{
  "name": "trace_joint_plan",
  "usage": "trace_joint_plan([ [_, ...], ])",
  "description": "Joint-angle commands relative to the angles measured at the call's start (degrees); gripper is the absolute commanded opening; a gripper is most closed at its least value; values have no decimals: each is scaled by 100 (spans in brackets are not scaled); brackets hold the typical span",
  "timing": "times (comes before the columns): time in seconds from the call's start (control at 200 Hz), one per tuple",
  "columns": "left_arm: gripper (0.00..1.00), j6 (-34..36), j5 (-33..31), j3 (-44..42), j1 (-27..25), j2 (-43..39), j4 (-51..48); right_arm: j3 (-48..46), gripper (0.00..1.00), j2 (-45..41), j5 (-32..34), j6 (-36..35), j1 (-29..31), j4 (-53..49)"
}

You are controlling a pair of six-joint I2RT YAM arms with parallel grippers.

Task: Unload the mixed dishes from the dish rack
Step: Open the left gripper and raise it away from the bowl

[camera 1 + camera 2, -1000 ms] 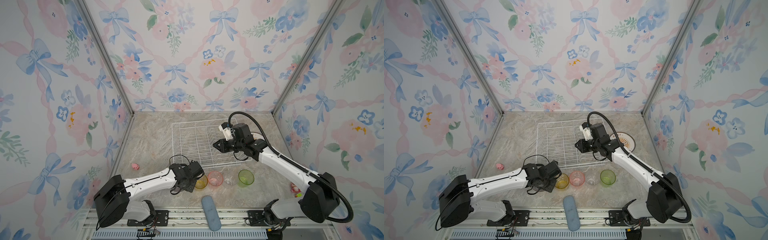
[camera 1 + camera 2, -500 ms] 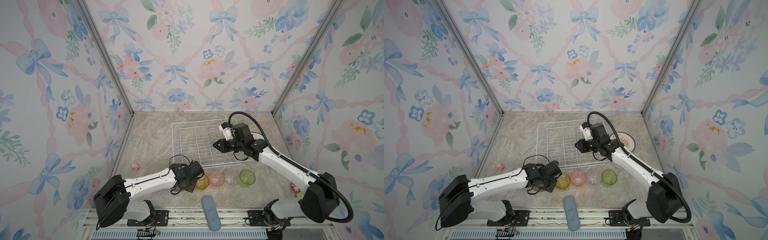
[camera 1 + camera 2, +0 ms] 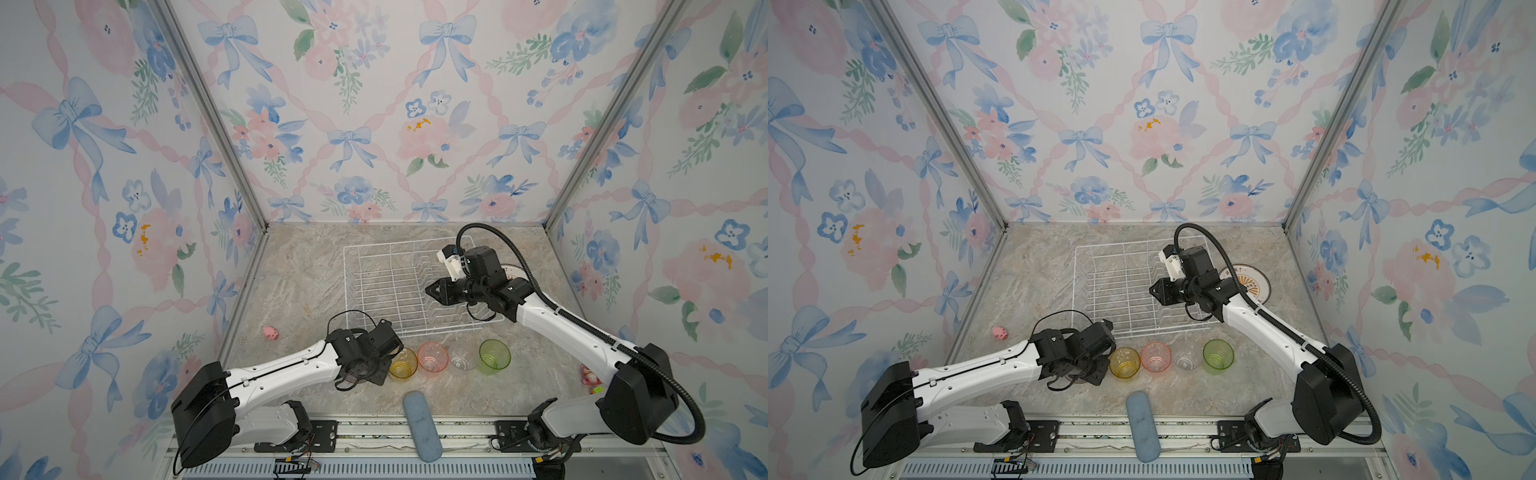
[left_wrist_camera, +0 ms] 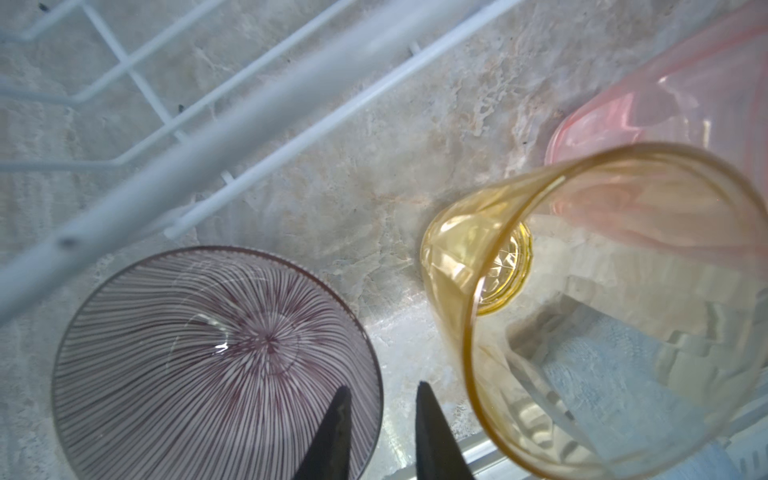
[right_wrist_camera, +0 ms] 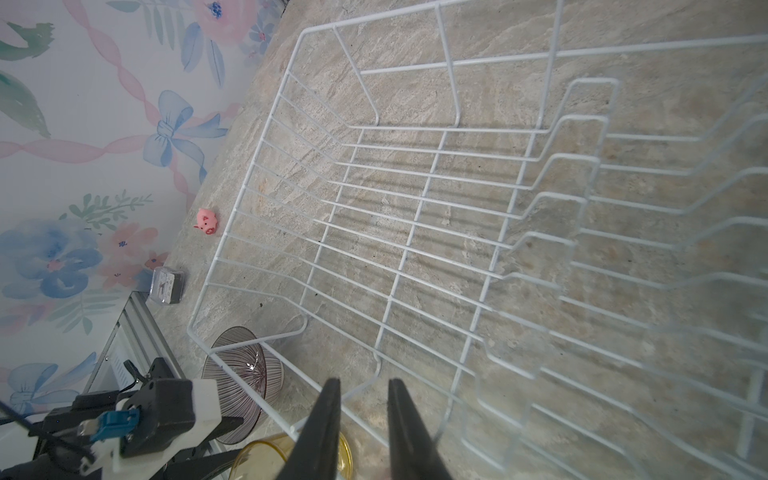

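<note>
The white wire dish rack [image 3: 390,286] [image 3: 1121,286] holds nothing that I can see. In front of it stand the yellow [image 3: 403,363], pink [image 3: 433,357], clear [image 3: 462,359] and green [image 3: 494,356] tumblers in a row. The striped bowl [image 4: 187,353] [image 5: 245,374] rests on the table left of the yellow tumbler [image 4: 582,316]. My left gripper [image 4: 380,384] is open, one finger inside the bowl's rim and one outside. My right gripper [image 3: 428,289] [image 5: 361,380] hovers open over the rack with nothing between its fingers. A brown-rimmed plate [image 3: 1254,282] lies right of the rack, partly behind the right arm.
A blue-grey pad [image 3: 417,428] lies at the front edge. A pink pig toy [image 3: 270,332] sits near the left wall, with a small clock [image 5: 166,284] close by. Another small pink toy [image 3: 590,376] is by the right arm's base.
</note>
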Motion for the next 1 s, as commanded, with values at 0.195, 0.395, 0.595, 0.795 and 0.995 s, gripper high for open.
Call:
trace_joint_plan([
  [0.195,23,10,103,11,-40,-623,-206,124,24,97,-63,0,-65,-30],
  [0.395,25,222,-75,259,51,-1447,-178,142,25,-27,31,-60,-109,-145],
  [0.595,26,519,-462,470,588,-2193,0,124,25,-305,149,-122,-196,-287],
  [0.795,97,1131,-1303,837,1207,-2667,505,31,27,-901,602,-295,-442,-706],
  [0.995,98,1948,-2292,809,1930,-2708,1344,-357,30,-1831,1264,-465,-1109,-1039],
])
